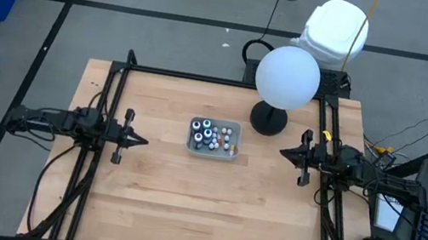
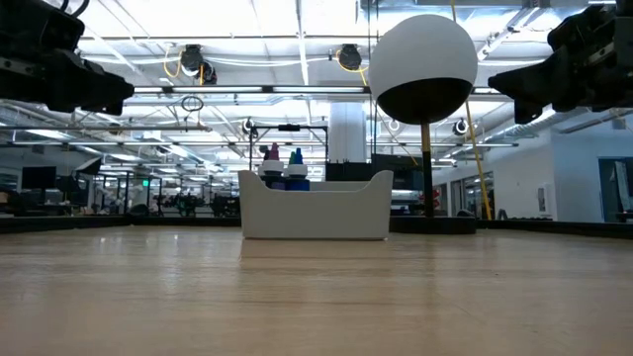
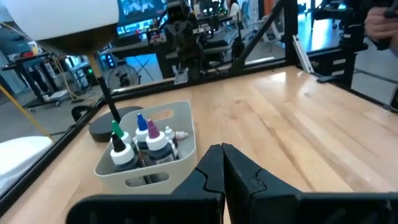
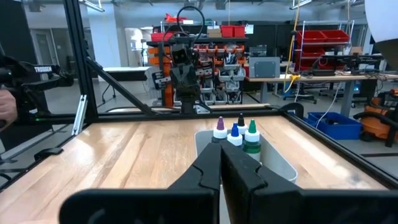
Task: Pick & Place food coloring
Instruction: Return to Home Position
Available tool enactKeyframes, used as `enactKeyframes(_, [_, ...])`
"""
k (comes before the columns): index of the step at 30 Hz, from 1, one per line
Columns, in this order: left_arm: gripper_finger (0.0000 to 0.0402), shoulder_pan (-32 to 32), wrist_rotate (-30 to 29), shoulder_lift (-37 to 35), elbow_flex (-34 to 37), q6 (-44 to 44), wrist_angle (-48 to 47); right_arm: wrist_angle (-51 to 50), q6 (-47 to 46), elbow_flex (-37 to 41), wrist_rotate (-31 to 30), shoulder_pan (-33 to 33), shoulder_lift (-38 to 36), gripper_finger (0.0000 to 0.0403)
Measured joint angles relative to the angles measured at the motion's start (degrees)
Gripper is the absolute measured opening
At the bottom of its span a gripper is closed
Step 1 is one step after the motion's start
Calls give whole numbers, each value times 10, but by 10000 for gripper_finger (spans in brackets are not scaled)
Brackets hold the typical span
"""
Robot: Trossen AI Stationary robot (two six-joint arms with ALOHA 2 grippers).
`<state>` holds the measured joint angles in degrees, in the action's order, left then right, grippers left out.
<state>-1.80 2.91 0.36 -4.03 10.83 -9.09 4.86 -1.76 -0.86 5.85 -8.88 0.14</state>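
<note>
The near half of the table (image 1: 181,218) lies bare. Farther in, the left gripper (image 1: 140,139) hangs at the left side and the right gripper (image 1: 284,153) at the right, both pointing inward at each other. In each wrist view the two dark fingers are pressed together with only a seam between them, and they pinch nothing.

Between the two tips, and apart from both, sits the grey tray (image 1: 211,155), a little to the far side of the table's middle. The food coloring bottles (image 1: 210,135) stand crowded inside it. We see none on the bare wood. The left wrist view shows dark bodies with white caps and pointed green, blue and purple tips, mostly upright and touching one another.

We judge these bottles to be very light, stiff and smooth-sided, so they would tip or skid at a slight nudge, and a hard squeeze might force dye out. If one had to be lifted again, we would close on the round body just under the cap and come straight down. The tapering tip is a poor hold, since fingers would slide off it.

Beyond the tray, at far right, stands the white globe (image 1: 287,77) on its black stand (image 1: 267,120).
</note>
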Motion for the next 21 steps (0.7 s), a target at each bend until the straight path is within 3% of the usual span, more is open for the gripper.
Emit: enactKeyframes(21, [35,-10,-15,0,0,-69,1,0,-21,0,2,0,0,0])
